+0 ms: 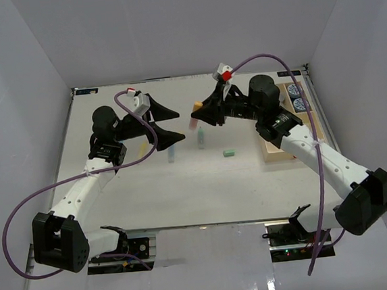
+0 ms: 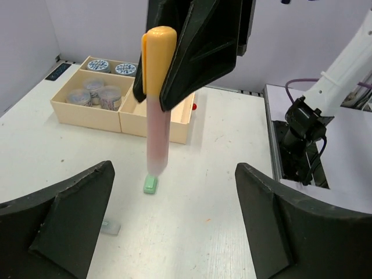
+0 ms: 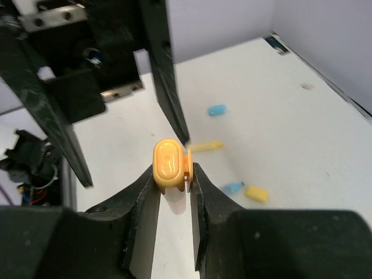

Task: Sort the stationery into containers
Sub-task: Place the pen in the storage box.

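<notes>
My right gripper (image 3: pixel 172 177) is shut on a pink marker with an orange cap (image 3: pixel 167 164), holding it upright above the middle of the table. From above, this marker (image 1: pixel 193 115) hangs between the two arms. In the left wrist view the marker (image 2: pixel 157 104) stands straight ahead, gripped near its cap by the right gripper (image 2: pixel 192 55). My left gripper (image 2: pixel 174 174) is open and holds nothing, a little short of the marker; from above the left gripper (image 1: pixel 178 124) faces it. The wooden tray (image 2: pixel 87 115) holds patterned rolls (image 2: pixel 96 93).
On the table lie a green block (image 2: pixel 150 184), a yellow marker (image 3: pixel 204 146), a blue block (image 3: pixel 217 109), a yellow block (image 3: pixel 256 193) and a blue piece (image 3: pixel 232 188). The tray (image 1: pixel 274 155) sits at the right edge. White walls enclose the table.
</notes>
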Tool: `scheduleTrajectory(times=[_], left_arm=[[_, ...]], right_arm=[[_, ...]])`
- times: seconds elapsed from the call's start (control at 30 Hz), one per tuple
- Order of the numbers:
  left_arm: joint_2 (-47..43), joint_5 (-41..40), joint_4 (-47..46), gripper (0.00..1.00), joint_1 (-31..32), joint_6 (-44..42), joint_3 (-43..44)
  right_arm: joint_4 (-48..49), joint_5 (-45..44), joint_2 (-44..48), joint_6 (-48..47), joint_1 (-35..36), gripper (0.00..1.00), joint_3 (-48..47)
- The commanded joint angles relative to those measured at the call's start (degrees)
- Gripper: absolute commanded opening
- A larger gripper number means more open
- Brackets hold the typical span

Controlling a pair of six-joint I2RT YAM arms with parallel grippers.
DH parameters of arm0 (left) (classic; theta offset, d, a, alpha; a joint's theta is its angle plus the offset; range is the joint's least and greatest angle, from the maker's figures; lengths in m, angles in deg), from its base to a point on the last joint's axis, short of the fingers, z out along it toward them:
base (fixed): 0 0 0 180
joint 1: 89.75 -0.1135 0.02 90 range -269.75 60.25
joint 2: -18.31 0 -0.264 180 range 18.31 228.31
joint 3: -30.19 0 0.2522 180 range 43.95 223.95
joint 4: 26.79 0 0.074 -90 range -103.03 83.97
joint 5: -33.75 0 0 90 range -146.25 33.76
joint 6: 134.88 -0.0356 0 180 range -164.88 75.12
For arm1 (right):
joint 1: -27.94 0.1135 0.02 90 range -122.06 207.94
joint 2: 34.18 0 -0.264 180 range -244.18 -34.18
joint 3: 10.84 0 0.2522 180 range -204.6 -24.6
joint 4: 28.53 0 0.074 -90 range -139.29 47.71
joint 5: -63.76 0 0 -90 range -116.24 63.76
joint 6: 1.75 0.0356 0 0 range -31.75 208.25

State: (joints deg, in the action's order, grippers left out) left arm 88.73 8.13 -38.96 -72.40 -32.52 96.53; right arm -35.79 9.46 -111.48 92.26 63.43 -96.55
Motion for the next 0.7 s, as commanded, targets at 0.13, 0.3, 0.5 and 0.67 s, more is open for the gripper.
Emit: scheduleTrajectory(times=[0.13, 0.3, 0.5, 0.67], left_arm=[[-0.3, -15.2, 8.5, 0.98, 0.2, -3.0, 3.3], [1.2, -40.6, 18.1, 0.98, 0.3, -0.8, 5.6], [0.1, -62.5, 25.4, 0.98, 0.3, 0.0, 6.7], [-1.5, -67.6, 25.1, 0.98, 0.3, -1.6, 5.4]], right_arm=[[1.7, -23.0, 13.8, 7.1, -12.9, 0.08, 15.6], [0.5, -25.8, 20.6, 16.2, -26.2, 0.08, 28.5], [0.5, -24.9, 19.2, 21.5, -40.0, 0.08, 34.1], [2.9, -23.1, 13.6, 23.7, -45.8, 0.08, 35.5]])
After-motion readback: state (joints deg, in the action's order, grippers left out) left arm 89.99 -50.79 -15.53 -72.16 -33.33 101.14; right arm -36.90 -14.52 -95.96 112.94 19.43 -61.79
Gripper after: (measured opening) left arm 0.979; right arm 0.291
